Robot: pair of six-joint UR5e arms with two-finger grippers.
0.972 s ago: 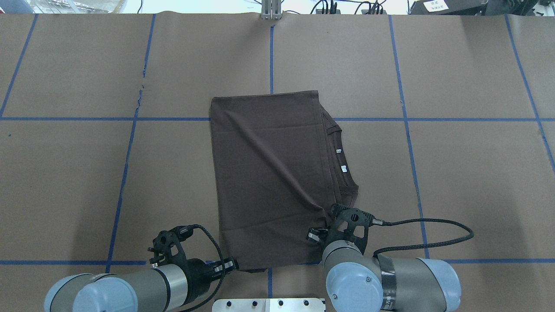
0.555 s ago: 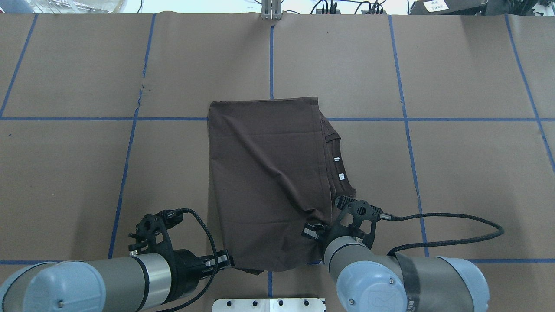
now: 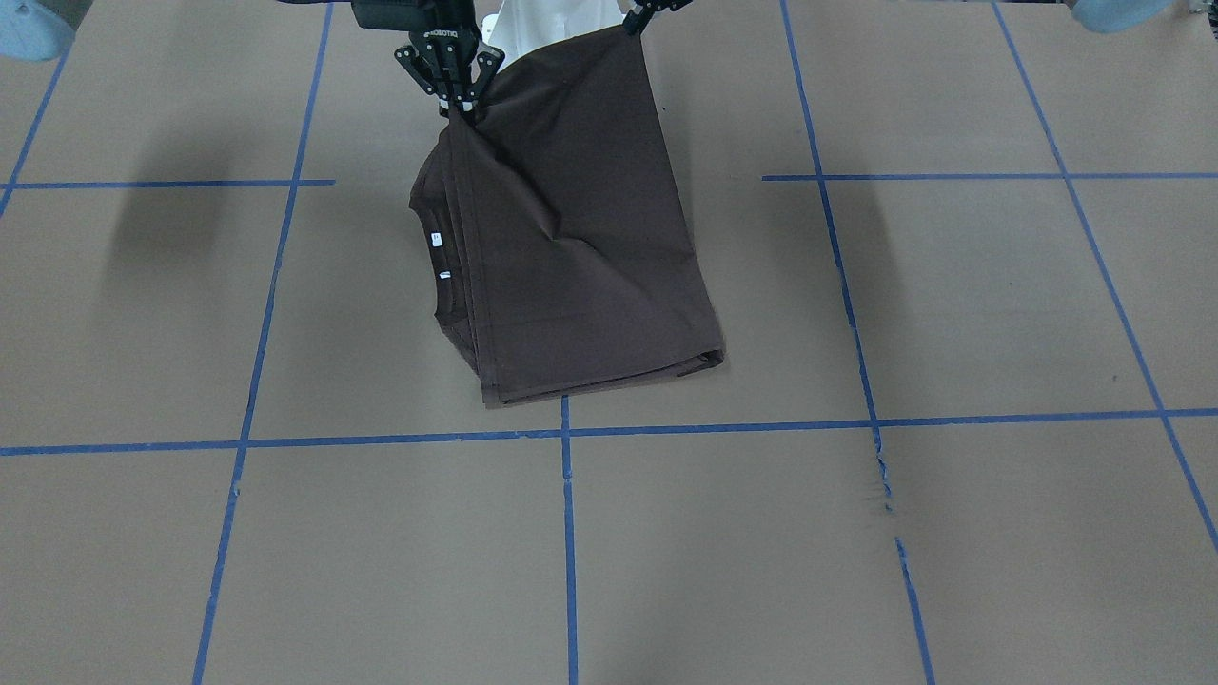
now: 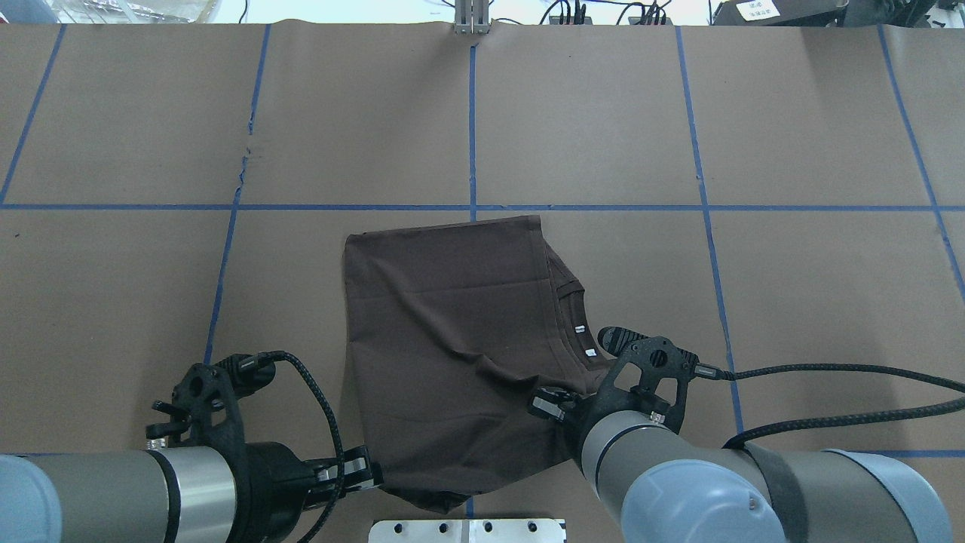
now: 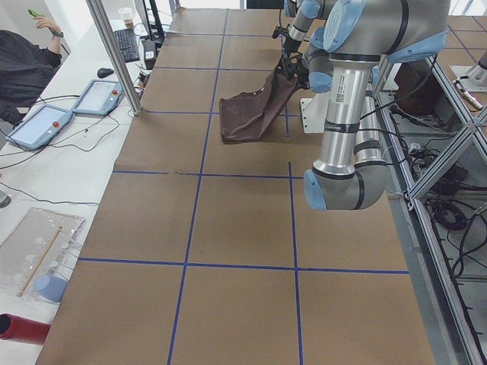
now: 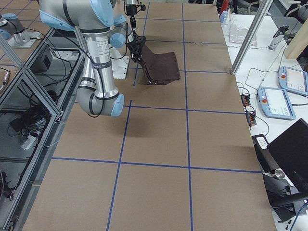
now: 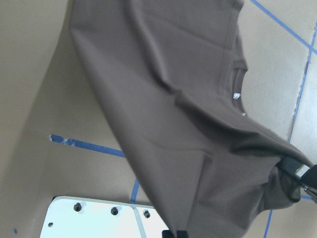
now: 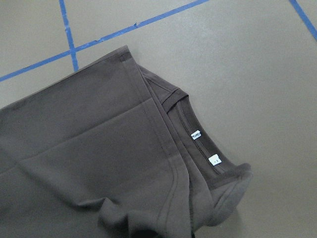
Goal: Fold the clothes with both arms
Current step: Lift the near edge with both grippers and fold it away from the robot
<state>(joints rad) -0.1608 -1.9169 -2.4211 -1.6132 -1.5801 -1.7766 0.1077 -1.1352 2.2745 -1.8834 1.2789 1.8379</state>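
Note:
The clothes are one dark brown T-shirt [image 4: 452,354], folded into a rectangle, with the collar and white tags [image 4: 581,329] showing along its right edge. Its near edge is raised off the brown table while the far edge [image 3: 609,371] rests flat. My left gripper [image 4: 368,475] is shut on the near left corner. My right gripper [image 3: 462,103] is shut on the near right corner, beside the collar. In the left wrist view the T-shirt [image 7: 173,124] hangs slanting down; in the right wrist view the tags [image 8: 196,135] lie inside the ribbed neck.
Blue tape lines [image 4: 701,207] grid the brown table. A white base plate [image 4: 467,530] sits at the near edge between the arms. The right arm's black cable [image 4: 829,369] loops over the table. A person [image 5: 23,68] and control tablets [image 5: 99,95] are beyond the far edge.
Both arms rose, lifting the near edge. The T-shirt's far edge slid toward me, from beyond the blue cross line to just inside it.

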